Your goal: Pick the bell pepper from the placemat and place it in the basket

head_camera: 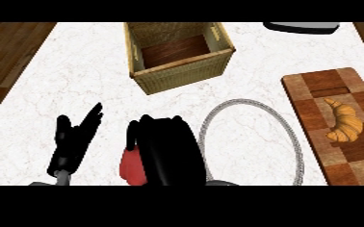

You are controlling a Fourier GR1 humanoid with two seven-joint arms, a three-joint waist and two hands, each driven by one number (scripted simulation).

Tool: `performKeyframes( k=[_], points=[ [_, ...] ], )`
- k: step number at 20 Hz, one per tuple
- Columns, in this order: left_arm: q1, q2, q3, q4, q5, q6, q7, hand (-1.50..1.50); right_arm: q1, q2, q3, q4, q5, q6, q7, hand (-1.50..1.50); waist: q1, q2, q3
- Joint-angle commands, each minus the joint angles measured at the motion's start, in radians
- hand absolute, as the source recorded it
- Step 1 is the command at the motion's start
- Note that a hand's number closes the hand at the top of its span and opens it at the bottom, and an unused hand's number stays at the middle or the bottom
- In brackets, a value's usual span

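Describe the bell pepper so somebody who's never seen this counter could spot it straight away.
Start at the white marble counter, then find the grey-rimmed round placemat near its lower middle. Just left of it, the black right hand curls round the bell pepper. It is the only red thing there, unlike the tan basket and golden croissant.

Light: bright, even, soft; source direction cannot be told.
Worktop (85, 91): pale, uniformly lit across its width.
Basket (186, 72): outer front wall well lit, inside floor darker, in shade.
Right robot hand (167, 146): flat black, almost without shading.
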Motion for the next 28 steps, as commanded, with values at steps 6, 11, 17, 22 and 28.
performKeyframes(
  k=[6,11,17,22,28],
  points=[
    [0.050,-0.030,-0.029,0.048,-0.021,0.020,0.017,0.00,-0.368,0.002,-0.137,-0.026,-0.072,-0.272,0.251,1.50,-0.015,-0.010,-0.014],
    [0.044,0.002,0.012,0.049,0.000,0.003,0.028,0.00,-0.600,0.002,-0.296,0.097,-0.108,-0.244,0.334,1.50,-0.038,-0.009,-0.014],
    [0.064,0.005,0.020,0.037,0.000,-0.001,0.018,0.00,-0.825,0.002,-0.453,0.332,-0.175,-0.229,0.336,1.50,-0.045,-0.001,-0.013],
    [0.068,0.005,0.029,0.043,0.003,-0.010,0.017,0.00,-0.975,0.002,-0.538,0.557,-0.236,-0.215,0.274,1.50,-0.054,0.004,-0.012],
    [0.084,-0.003,0.038,0.043,-0.008,-0.009,-0.006,0.00,-1.030,0.002,-0.532,0.801,-0.270,-0.301,0.127,1.50,-0.055,0.008,-0.012]
  ],
)
